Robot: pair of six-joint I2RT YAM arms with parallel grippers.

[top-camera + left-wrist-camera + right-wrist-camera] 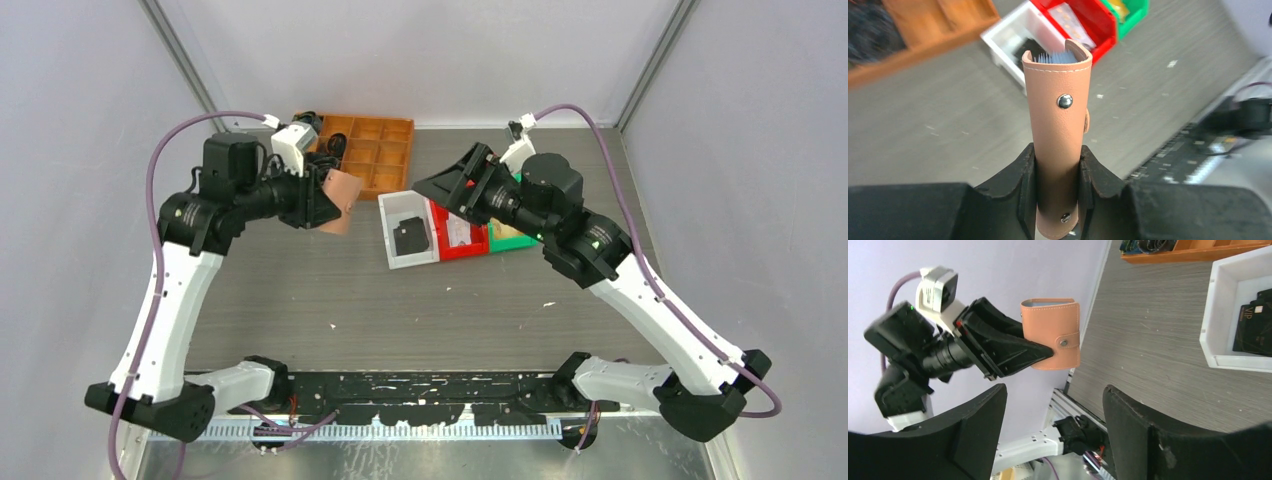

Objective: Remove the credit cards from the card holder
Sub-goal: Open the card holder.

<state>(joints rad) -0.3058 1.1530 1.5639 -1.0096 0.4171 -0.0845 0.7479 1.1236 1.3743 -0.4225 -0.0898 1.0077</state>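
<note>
Fingers (1020, 185) of left pincer (1057, 152) partly cover card holder (1058, 100).

holder (1058, 135): salmon pink, silver snap (1064, 101)
sleeves (1055, 58): bluish
bins (385, 230): white, red, green
tray (395, 165): orange
table (400, 310): grey wood grain

Card holder (1052, 325) in left end effector (1040, 354)

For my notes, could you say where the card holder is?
In the top view's left half, the left gripper holds the card holder beside the orange tray.
</note>
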